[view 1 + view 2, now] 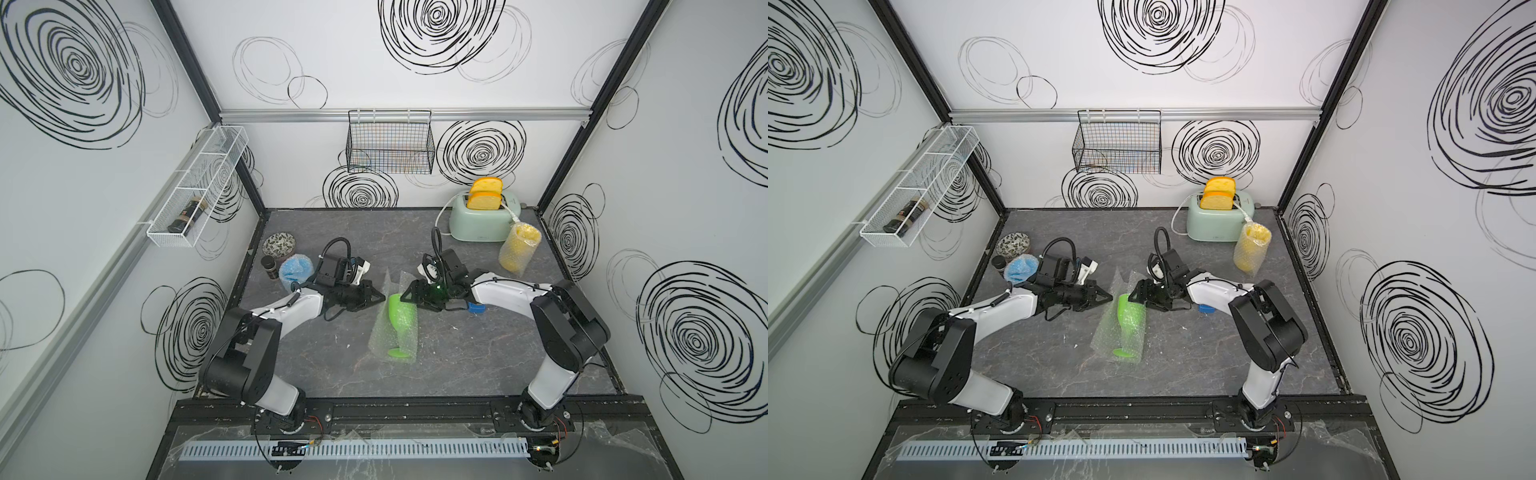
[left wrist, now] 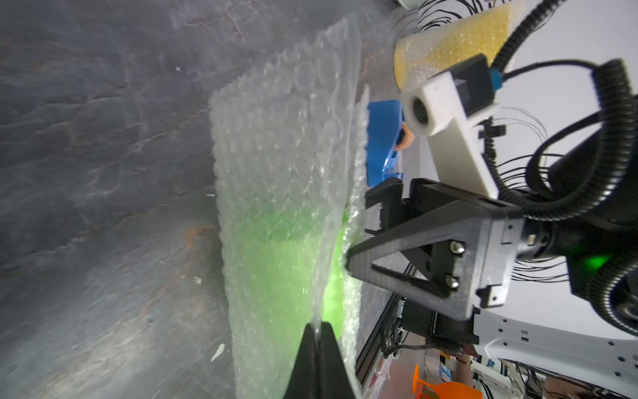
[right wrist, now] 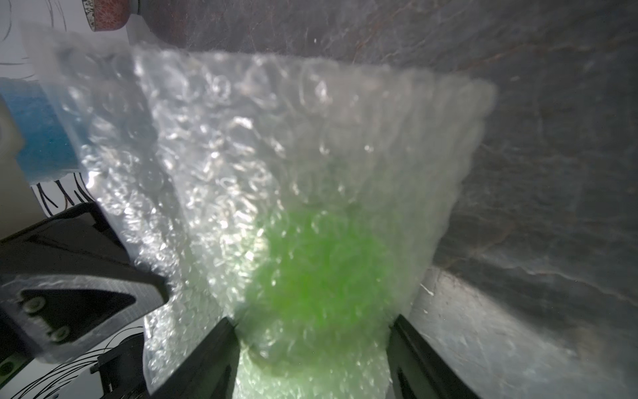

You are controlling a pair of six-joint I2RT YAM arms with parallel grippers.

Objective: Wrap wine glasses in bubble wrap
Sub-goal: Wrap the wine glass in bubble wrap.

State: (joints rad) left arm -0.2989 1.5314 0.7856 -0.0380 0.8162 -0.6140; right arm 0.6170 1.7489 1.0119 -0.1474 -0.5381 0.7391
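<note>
Bubble wrap (image 2: 276, 155) sits right against the left wrist lens, 1 edge pinched in the left gripper (image 2: 316, 326), whose jaws are pressed together on the film. Under that sheet lies the green goblet (image 1: 395, 316), on its side mid-surface, bowl toward the back wall and round foot toward the front. Opposite, the right gripper (image 3: 314, 324) has its jaws spread wide on either side of the wrapped bowl, not yet gripping it through the film.

The goblet looks like light, stiff plastic that will roll freely, so steady it by the bowl, not the thin stem. The film is soft, springy and slick, so it is best taken by an edge.

Beside the right arm lies the blue tape dispenser (image 1: 476, 308). The wrapped yellow goblet (image 1: 519, 249) and wrapped blue goblet (image 1: 294, 270) rest well apart on the grey surface (image 1: 457, 365).
</note>
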